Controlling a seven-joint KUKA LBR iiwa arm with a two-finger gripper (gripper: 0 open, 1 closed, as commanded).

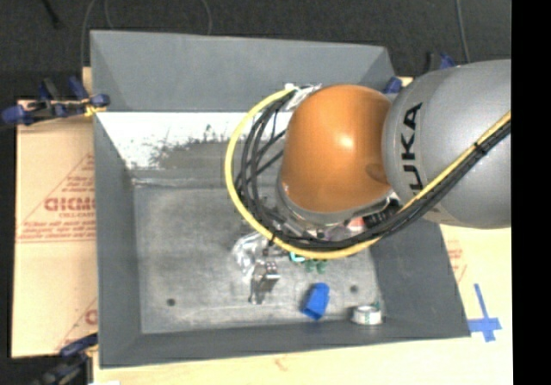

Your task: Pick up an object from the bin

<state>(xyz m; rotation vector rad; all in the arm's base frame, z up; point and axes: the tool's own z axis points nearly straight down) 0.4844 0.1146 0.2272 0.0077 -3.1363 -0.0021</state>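
Three small things lie on the bin (172,56) floor, all toward its near right corner. A blue block (316,300) is nearest the claw (261,278), just to the claw's right and apart from it. Right of the block, by the near wall, sits a silver ring-like piece (368,314). A bit of green (312,265) lies farther back, half under the arm (448,151).

Nothing can be made out inside the claw, and I cannot tell whether it is released or clenched. It hangs low over bare floor, pointing down, likely so it can drop straight onto a piece. My guess is the block is the handiest pick, since it stands clear of the walls.

The arm comes in from the right, and its orange cover (336,146) hides the floor beneath. The sloped walls probably serve to slide loose pieces back onto the flat floor.
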